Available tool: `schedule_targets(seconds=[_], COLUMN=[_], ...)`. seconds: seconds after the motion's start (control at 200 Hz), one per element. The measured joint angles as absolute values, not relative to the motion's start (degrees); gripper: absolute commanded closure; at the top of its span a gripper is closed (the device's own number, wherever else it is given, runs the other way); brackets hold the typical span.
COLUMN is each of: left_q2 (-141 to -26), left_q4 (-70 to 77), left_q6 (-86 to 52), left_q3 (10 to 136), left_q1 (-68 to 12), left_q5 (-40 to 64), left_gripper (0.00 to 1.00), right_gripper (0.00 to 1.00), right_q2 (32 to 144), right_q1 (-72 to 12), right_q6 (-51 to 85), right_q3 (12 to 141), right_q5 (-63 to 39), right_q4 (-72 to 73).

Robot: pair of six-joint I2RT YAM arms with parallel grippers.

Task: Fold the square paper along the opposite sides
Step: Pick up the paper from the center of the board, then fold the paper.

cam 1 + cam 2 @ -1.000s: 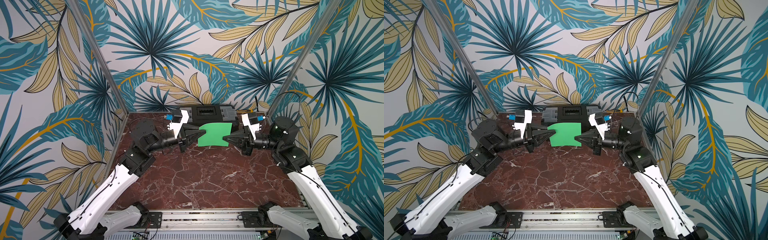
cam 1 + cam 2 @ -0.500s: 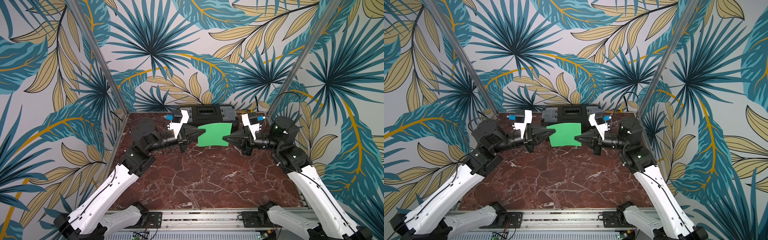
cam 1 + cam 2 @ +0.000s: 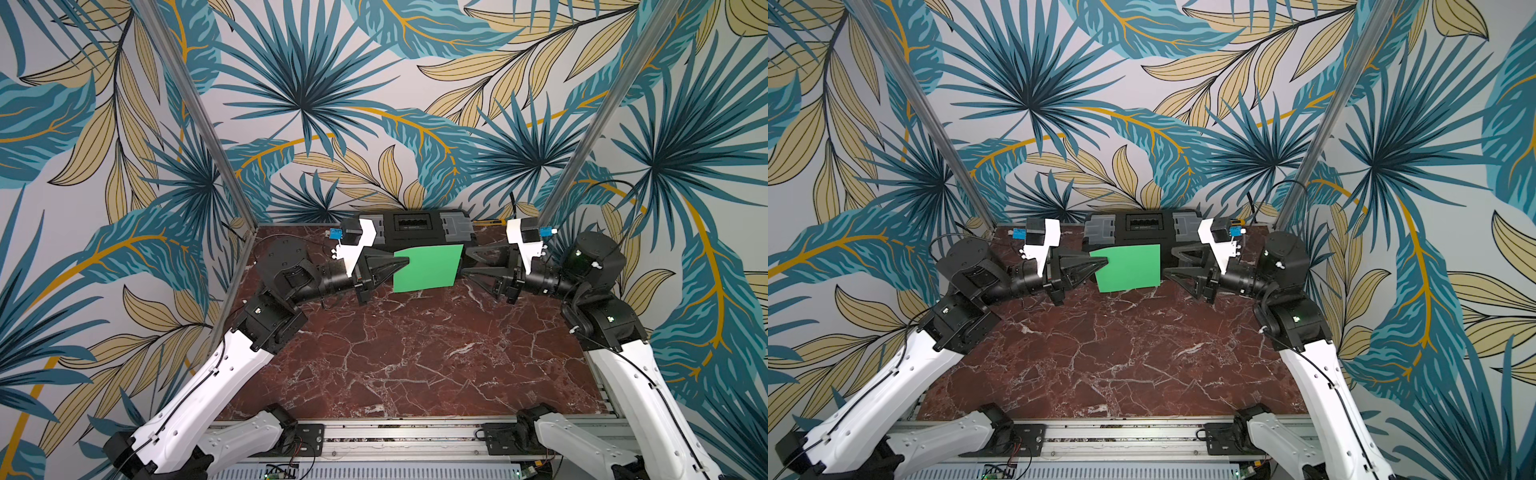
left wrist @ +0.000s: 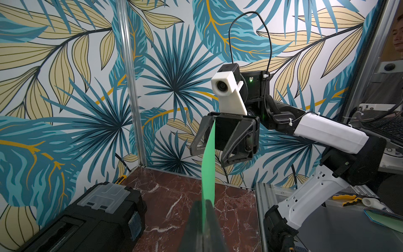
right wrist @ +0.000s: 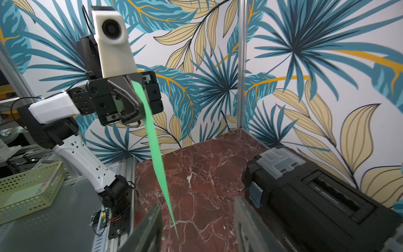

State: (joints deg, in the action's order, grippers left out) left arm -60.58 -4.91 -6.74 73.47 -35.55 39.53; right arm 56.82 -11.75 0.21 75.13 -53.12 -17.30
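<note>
The square paper [image 3: 428, 268] [image 3: 1128, 268] is a bright green sheet held in the air above the back of the marble table, in front of the black toolbox [image 3: 415, 226]. My left gripper [image 3: 407, 262] [image 4: 202, 201] is shut on the sheet's left edge. In the left wrist view the paper [image 4: 208, 170] runs edge-on from between its pads. My right gripper [image 3: 463, 261] [image 5: 198, 205] stands open at the opposite edge. Its jaws are spread either side of the sheet's corner [image 5: 174, 227] without touching it.
The toolbox [image 3: 1142, 226] [image 5: 316, 196] sits against the back wall, just behind both grippers. Metal posts [image 3: 199, 124] stand at the back corners. Bare marble tabletop [image 3: 415, 353] stretches toward the front rail. A pale green basket [image 5: 26, 187] lies outside the cell.
My right gripper has opened and let go of the paper's right edge. The left gripper keeps its hold, and neither arm has shifted much.
</note>
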Motion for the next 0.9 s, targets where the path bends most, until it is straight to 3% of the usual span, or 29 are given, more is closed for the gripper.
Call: schedule_targets(seconds=[0.576, 0.901], left_q2=[-62.43, -65.25], left_q4=[-0.43, 0.73], left_q6=[-9.69, -10.39], left_q3=[73.47, 73.47], left_q1=[-35.55, -35.55], left_q5=[41.82, 39.24], left_gripper=[1.0, 1.0], right_gripper=[0.45, 0.45], right_q2=[62.37, 62.22], right_q1=[-10.22, -13.87], right_q6=[3.95, 5.17], right_q3=[77.78, 77.71], right_q5=[-57.54, -59.46], right_q4=[-15.14, -13.15])
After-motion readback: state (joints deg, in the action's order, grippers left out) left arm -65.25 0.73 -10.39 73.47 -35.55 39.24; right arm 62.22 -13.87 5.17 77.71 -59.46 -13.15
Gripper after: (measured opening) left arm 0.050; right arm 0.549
